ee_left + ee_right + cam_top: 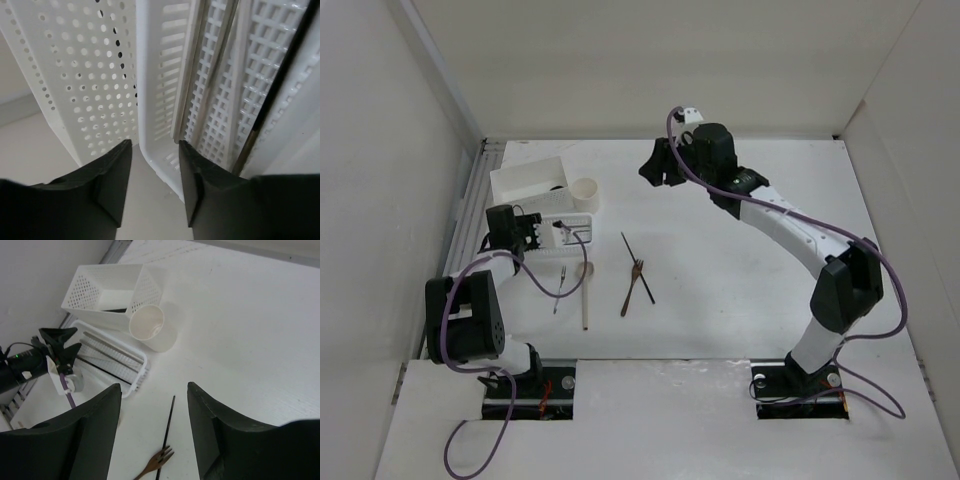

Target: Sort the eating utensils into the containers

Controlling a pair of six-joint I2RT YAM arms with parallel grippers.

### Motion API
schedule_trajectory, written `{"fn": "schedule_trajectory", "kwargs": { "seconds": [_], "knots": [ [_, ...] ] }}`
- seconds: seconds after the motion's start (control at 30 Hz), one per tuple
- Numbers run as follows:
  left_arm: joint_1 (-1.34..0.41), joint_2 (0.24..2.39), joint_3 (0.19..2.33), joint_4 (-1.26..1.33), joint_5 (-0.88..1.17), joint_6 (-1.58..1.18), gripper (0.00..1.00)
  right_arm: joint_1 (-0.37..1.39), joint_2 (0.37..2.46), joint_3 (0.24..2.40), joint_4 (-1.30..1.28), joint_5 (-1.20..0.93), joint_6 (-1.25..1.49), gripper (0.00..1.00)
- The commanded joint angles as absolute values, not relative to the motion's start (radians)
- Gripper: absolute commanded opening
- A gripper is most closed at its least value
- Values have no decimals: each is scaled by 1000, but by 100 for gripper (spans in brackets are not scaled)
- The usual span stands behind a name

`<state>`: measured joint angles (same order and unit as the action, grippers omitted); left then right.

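Observation:
My left gripper (552, 233) hangs open at the near end of the ribbed tray (582, 222), with nothing between its fingers. In the left wrist view the left gripper (155, 145) is just over the tray's rim (160, 75); two pale chopsticks (200, 65) and a dark one (280, 90) lie inside. On the table lie a dark chopstick (638, 268), a brown wooden fork (632, 288), a pale wooden spoon (585, 295) and a small metal fork (560, 285). My right gripper (658, 170) is open and empty, raised at the far middle. Below the right gripper (155, 387) I see the chopstick (167, 427) and fork (155, 462).
The white perforated box (530, 180) stands behind the tray, with a dark piece (117, 310) inside it. The round cream cup (585, 192) sits to its right. White walls enclose the table on the left, back and right.

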<state>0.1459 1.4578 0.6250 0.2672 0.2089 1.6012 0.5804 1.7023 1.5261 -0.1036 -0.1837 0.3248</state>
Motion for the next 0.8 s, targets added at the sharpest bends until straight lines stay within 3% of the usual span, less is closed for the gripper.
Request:
{"fn": "schedule_trajectory", "kwargs": {
  "seconds": [0.0,0.07,0.23,0.4,0.77],
  "knots": [
    [149,1454,667,293,216,1565,41,603,1703,1578,-133,-178,288,61],
    [149,1454,667,293,216,1583,46,614,1703,1578,-155,-178,288,61],
    [149,1445,771,239,198,1442,46,649,1781,1655,-319,-82,226,64],
    [149,1407,893,135,187,1212,46,721,2000,1789,-601,55,167,64],
    [149,1299,1020,-18,198,646,46,819,2138,1767,-557,9,133,59]
  ]
}}
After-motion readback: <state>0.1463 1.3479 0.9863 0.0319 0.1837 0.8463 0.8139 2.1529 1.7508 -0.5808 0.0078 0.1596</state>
